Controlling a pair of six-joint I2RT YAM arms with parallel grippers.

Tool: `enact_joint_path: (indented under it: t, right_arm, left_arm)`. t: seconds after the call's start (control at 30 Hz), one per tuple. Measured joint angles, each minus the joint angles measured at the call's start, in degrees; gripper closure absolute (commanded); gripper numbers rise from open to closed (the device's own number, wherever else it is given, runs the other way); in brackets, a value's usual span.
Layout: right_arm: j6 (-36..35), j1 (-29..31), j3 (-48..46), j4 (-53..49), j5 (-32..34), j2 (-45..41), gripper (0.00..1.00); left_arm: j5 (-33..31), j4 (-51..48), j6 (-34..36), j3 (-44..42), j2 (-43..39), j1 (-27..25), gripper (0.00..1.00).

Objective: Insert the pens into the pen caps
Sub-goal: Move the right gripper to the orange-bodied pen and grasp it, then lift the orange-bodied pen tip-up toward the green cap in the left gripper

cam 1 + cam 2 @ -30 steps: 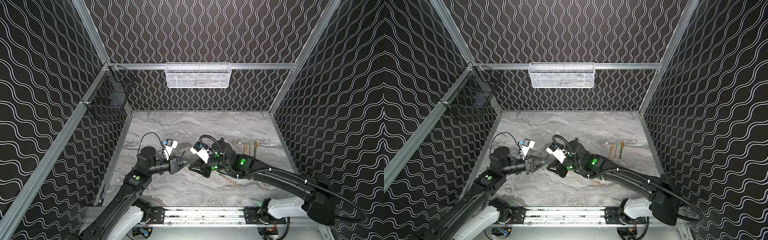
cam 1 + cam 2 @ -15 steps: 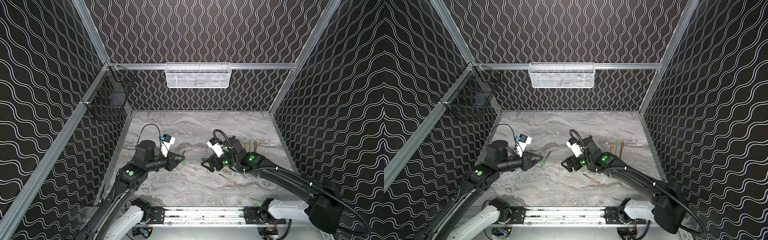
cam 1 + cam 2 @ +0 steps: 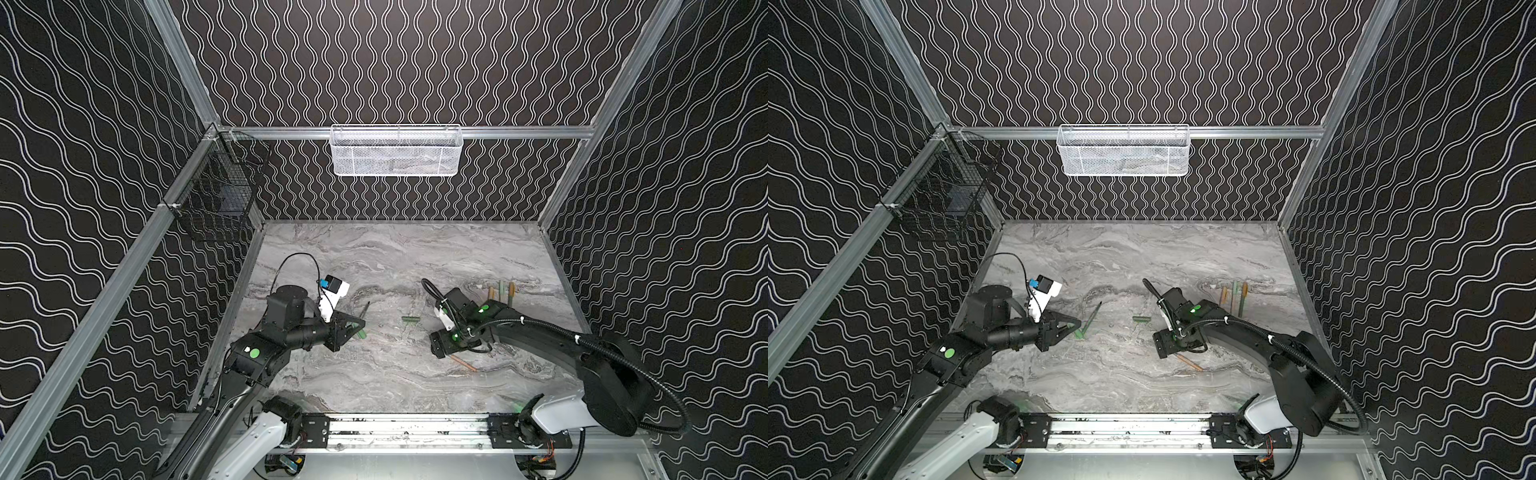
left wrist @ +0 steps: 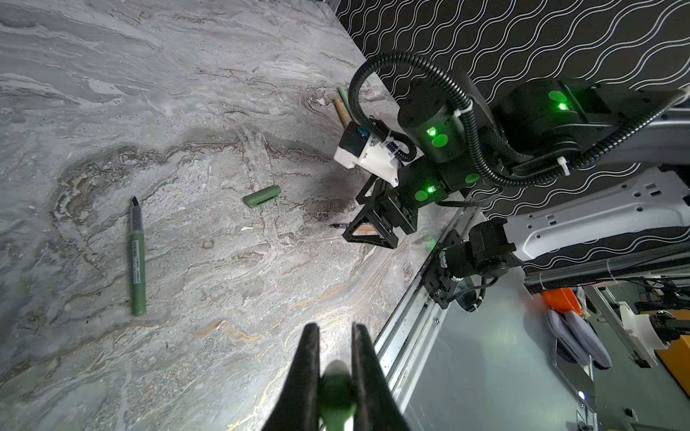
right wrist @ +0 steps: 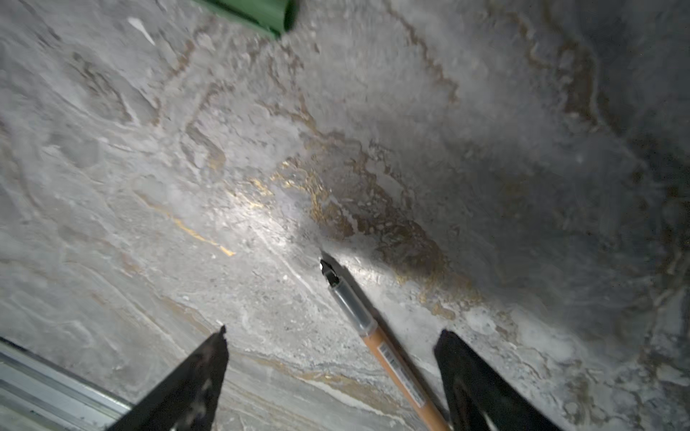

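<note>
Two hands, two jobs. The right hand [image 5: 333, 332] is spread wide and hangs low over the table [image 5: 149, 149]. Its fingers [image 5: 194, 373] stand either side of the orange pen [image 5: 395, 362], which lies flat with its dark tip bare; nothing is gripped yet. The left hand [image 4: 334, 328] is pressed together on a stubby green piece [image 4: 336, 384], seen end-on and most likely a cap. A green pen [image 4: 137, 261] lies uncapped just beside that hand, and a loose green cap [image 4: 261, 196] lies between the two hands.

The step in hand looks like the pickup of the orange pen. To do it well, settle straight down and centre the barrel between the fingers. Close on the orange part behind the clear grey section, so the tip sticks out far enough to enter a cap. A skewed closing could roll so thin a stick away.
</note>
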Motion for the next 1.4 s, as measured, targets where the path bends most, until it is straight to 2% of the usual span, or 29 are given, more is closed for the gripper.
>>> enact_joint_path:
  t: [0.13, 0.4, 0.73, 0.93, 1.2, 1.4]
  right_arm:
    - [2.4, 0.8, -0.6, -1.8, 2.5, 1.2, 0.13]
    - [7.1, 2.5, -3.3, -3.3, 4.1, 1.9, 0.29]
    - [8.7, 3.8, -2.8, -3.5, 5.2, 5.3, 0.71]
    - [8.4, 7.0, -1.4, -3.3, 5.2, 6.8, 0.86]
    - [7.6, 12.6, 4.3, -1.3, 3.8, 12.0, 0.93]
    - [7.2, 16.5, 10.9, 2.6, 2.6, 17.9, 0.87]
  left_arm:
    - [0.7, 0.1, 0.2, -0.3, 0.2, 0.2, 1.00]
    - [3.1, 0.9, 0.2, -0.7, 0.9, 2.4, 1.00]
    - [5.7, 1.4, 0.2, -1.0, 0.9, 4.3, 1.00]
    - [6.1, 2.2, 0.2, -1.1, 0.4, 4.7, 1.00]
    - [7.0, 2.7, 0.2, -1.4, 0.7, 5.3, 1.00]
    - [7.0, 3.0, 0.2, -1.4, 0.6, 5.3, 1.00]
